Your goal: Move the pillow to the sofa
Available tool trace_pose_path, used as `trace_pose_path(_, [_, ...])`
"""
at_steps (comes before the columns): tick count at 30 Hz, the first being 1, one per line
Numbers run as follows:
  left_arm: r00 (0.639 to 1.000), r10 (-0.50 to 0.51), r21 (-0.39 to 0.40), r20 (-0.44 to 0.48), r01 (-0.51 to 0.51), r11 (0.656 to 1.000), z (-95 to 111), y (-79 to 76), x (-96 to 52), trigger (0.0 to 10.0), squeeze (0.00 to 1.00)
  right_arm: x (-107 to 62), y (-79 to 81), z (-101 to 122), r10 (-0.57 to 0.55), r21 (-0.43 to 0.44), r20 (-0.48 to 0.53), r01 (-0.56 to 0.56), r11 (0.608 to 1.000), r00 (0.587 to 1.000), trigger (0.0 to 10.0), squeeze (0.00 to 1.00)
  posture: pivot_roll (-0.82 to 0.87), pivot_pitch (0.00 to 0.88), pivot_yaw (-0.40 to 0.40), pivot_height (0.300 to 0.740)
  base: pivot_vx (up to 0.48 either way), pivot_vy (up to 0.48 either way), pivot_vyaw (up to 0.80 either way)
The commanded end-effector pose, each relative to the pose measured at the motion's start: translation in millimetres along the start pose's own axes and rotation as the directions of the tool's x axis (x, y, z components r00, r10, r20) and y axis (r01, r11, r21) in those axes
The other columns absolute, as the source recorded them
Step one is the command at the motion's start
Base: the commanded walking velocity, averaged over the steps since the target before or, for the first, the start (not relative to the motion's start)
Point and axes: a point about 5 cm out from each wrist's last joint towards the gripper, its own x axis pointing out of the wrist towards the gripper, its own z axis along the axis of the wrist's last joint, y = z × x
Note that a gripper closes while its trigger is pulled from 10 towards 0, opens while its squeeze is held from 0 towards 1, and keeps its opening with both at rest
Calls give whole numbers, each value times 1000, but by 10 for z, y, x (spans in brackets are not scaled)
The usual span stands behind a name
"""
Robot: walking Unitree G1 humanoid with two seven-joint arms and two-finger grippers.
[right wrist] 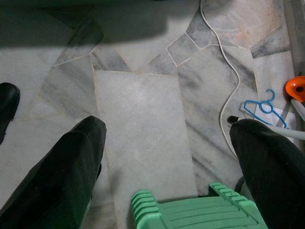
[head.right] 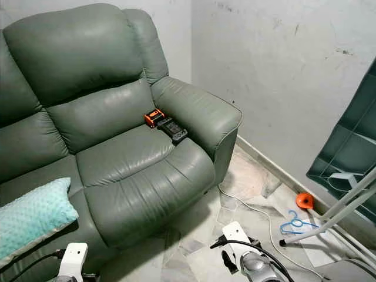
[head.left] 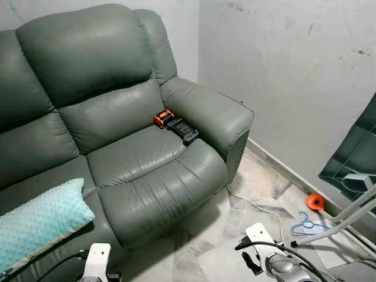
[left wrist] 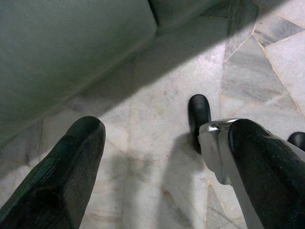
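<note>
A: Nearest the camera, what are the arms doing?

B: Both are hanging low over the marble floor (right wrist: 143, 124). The left gripper (left wrist: 162, 176) is pointing down at the tiles beside the sofa's front edge, its fingers spread wide and holding nothing. The right gripper (right wrist: 167, 162) is also gaping wide and empty, with a green plastic item (right wrist: 195, 212) lying just under it; what that item is cannot be made out.

A: And the pillow?

B: The turquoise dotted pillow (head.left: 38, 226) is lying on the left seat of the green leather sofa (head.left: 141, 158), so the placing step appears to be done, and the robot seems to be standing clear. If anything is needed next, it would be only a check that the pillow is sitting squarely on the cushion and not slipping off the front.

A: Farther back?

B: An orange and black device (head.left: 176, 124) is resting on the right seat against the armrest. Past the sofa, a white cable (head.right: 258, 214) is trailing across the floor toward a blue clothes hanger (head.left: 306, 224) and an orange funnel (head.left: 316, 202), near the scuffed white wall (head.left: 294, 76).
</note>
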Motion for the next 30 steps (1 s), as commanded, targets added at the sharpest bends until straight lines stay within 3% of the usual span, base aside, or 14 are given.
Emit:
trace_pose_path(1, [1000, 9, 12, 8, -9, 1000, 5, 30, -4, 10000, 0, 5, -27, 40, -11, 8, 5, 11, 1000, 1000, 10000, 0, -65, 0, 41, 740, 0, 0, 0])
trace_pose_path(30, [1000, 9, 13, 10, -9, 1000, 5, 28, -4, 10000, 0, 4, -32, 35, -15, -5, -2, 15, 1000, 1000, 10000, 0, -65, 0, 41, 740, 0, 0, 0])
